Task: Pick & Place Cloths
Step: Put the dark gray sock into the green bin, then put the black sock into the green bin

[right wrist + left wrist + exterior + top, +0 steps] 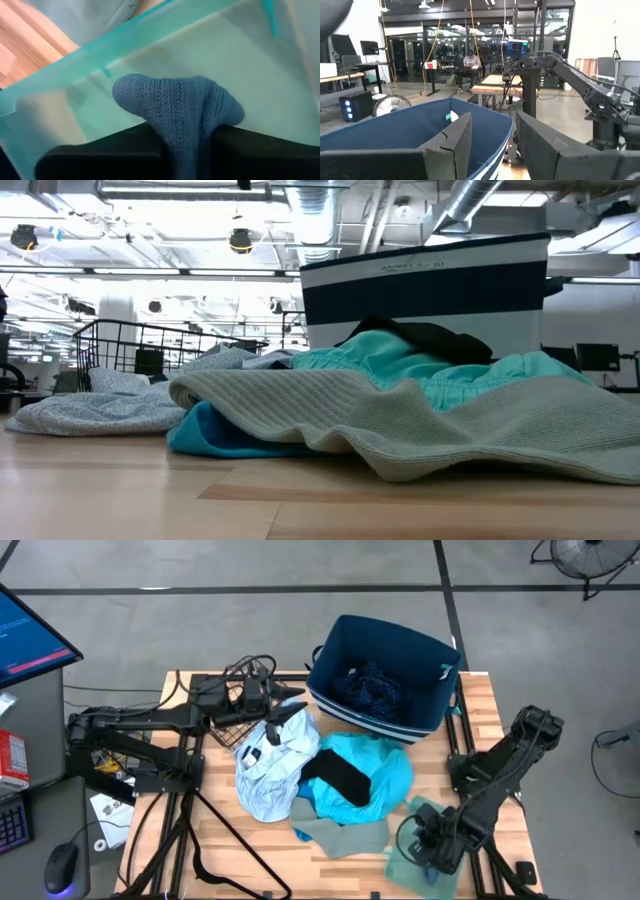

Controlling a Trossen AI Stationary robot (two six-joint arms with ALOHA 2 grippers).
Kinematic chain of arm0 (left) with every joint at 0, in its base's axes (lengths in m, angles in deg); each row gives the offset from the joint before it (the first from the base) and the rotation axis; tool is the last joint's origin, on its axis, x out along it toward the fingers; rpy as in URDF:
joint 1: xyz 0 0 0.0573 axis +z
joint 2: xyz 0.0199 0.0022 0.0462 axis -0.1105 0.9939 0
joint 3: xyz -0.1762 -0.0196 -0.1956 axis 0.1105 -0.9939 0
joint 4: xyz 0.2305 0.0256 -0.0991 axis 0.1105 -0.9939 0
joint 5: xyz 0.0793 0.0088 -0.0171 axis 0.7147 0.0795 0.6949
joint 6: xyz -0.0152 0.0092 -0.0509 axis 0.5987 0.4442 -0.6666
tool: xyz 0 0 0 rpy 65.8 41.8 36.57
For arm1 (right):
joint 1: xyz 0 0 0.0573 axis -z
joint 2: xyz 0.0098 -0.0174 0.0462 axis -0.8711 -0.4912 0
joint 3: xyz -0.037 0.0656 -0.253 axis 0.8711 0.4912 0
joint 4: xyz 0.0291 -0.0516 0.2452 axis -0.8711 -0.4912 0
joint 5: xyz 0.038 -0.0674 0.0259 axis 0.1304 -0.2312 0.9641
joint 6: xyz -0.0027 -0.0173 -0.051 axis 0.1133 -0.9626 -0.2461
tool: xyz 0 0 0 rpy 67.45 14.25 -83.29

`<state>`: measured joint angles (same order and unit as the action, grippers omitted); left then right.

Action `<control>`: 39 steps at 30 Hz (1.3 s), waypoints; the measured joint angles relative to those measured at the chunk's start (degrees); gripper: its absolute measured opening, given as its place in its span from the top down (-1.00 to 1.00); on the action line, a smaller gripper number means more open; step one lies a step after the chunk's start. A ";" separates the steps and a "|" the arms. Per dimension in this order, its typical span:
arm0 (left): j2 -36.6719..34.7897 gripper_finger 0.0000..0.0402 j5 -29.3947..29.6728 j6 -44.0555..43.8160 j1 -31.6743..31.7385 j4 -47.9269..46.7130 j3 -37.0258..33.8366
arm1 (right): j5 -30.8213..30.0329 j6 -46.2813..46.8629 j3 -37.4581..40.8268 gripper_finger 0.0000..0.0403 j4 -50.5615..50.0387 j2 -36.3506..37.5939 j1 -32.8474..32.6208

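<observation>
A pile of cloths lies mid-table: a pale blue-white one, a bright turquoise one with a small black one on top, and a grey knit one at the near edge. A dark navy patterned cloth lies in the navy bin. My left gripper stands open and level above the pale cloth, facing the bin, with nothing between its fingers. My right gripper points down over the translucent green tray, shut on a grey-blue knit cloth. My right gripper pinches a bunched fold of the grey-blue knit cloth between its two fingers. It comes from above, pointing down into the tray. The bunch bulges out past the fingertips. Whether the cloth touches the tray's floor, I cannot tell.
A black wire basket stands at the far left of the table beside the left arm. In the low view the grey knit cloth lies in front of the turquoise cloth and the bin. Bare wood shows at the near left.
</observation>
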<state>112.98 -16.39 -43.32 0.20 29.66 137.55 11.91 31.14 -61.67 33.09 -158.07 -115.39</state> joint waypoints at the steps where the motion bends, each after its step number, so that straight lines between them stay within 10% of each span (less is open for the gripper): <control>1: 0.00 0.31 0.00 0.00 0.00 -0.82 0.00 | -0.02 0.01 0.36 0.87 0.20 0.00 -0.26; 17: 0.00 0.31 -0.01 1.86 -0.02 -7.13 0.00 | 4.82 -2.82 1.35 -0.05 0.86 0.02 0.72; 26: 1.06 0.07 -10.66 6.71 0.00 -15.43 0.00 | 5.88 -11.06 -3.46 -0.68 -1.17 0.01 4.32; 39: 12.96 -0.39 -12.57 12.29 -0.13 -12.35 0.00 | 8.74 -20.46 -10.54 -0.70 -9.04 0.02 9.29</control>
<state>125.94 -28.96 -31.03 0.07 17.30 137.55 20.65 10.68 -72.21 24.04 -158.05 -106.10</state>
